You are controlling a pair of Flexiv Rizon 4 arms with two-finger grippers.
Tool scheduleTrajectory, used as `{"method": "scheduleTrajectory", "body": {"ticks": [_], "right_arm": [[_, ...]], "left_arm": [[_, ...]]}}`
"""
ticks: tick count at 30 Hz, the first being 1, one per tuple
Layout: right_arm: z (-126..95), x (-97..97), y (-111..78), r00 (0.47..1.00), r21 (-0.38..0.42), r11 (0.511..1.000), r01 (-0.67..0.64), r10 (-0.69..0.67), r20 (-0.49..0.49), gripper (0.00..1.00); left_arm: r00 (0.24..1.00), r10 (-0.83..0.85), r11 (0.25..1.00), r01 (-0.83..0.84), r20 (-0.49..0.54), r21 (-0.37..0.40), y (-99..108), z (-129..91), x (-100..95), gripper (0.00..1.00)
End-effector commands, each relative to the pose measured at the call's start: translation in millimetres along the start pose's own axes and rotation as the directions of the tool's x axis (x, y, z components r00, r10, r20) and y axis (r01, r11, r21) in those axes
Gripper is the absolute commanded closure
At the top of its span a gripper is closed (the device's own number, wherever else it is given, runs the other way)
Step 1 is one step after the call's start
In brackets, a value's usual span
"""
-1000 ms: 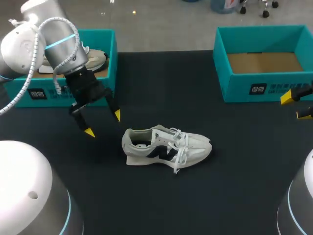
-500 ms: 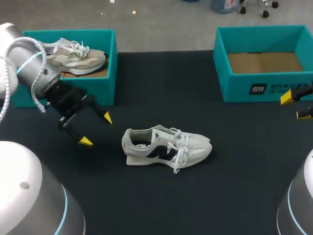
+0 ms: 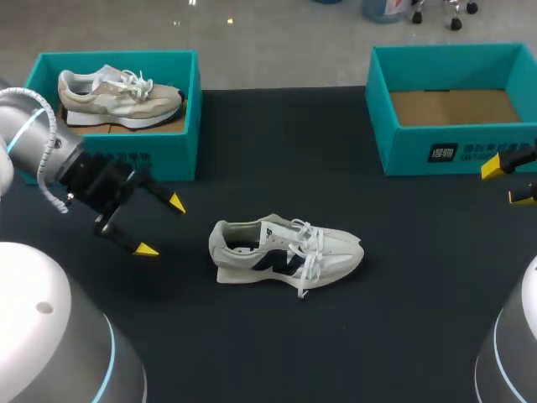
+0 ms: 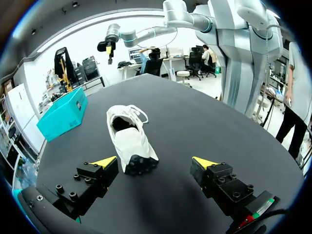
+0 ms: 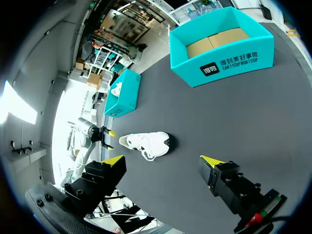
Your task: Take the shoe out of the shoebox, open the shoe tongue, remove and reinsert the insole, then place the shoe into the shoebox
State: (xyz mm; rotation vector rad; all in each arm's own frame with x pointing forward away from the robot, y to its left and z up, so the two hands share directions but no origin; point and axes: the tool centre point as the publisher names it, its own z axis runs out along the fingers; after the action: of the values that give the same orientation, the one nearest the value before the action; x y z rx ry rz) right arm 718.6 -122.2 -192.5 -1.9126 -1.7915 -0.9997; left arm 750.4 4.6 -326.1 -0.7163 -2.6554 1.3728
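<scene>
From above, the shoe (image 3: 285, 250) stands on its sole mid-table (image 3: 336, 353), toe to the right, white with a grey heel, laces loose, outside both boxes. My left gripper (image 3: 161, 226) hangs beside its heel, fingers spread around nothing. Only the separated yellow tips of my right gripper (image 3: 508, 181) show, before the right shoebox (image 3: 453, 52). The left shoebox (image 3: 195, 101) holds a second shoe (image 3: 117, 96). My left wrist shows the heel (image 4: 129, 141) just ahead of my parted fingers (image 4: 105, 161), untouched; its dark opening hides the insole. My right wrist sees the shoe (image 5: 146, 142) well ahead, small, beyond wide-apart fingers (image 5: 210, 160).
</scene>
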Motion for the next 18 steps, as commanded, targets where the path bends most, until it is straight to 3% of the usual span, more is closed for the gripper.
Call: {"method": "scheduleTrajectory", "body": {"ticks": [1, 12, 18], "right_arm": [[0.7, 0.3, -0.4, 1.0, 0.0, 1.0, -0.001, 0.001, 0.003, 0.0], [0.7, 0.3, -0.4, 1.0, 0.0, 1.0, -0.001, 0.001, 0.003, 0.0], [0.7, 0.3, -0.4, 1.0, 0.0, 1.0, -0.001, 0.001, 0.003, 0.0]], "left_arm": [[0.987, -0.074, 0.997, 0.069, 0.144, 0.04, 1.5, 6.2, 3.7, 0.0], [0.89, -0.266, 0.964, 0.237, 0.37, 0.122, 20.8, 13.3, 8.2, 0.0], [0.883, -0.29, 0.957, 0.258, 0.37, 0.133, 28.9, 19.3, 7.9, 0.0]]}}
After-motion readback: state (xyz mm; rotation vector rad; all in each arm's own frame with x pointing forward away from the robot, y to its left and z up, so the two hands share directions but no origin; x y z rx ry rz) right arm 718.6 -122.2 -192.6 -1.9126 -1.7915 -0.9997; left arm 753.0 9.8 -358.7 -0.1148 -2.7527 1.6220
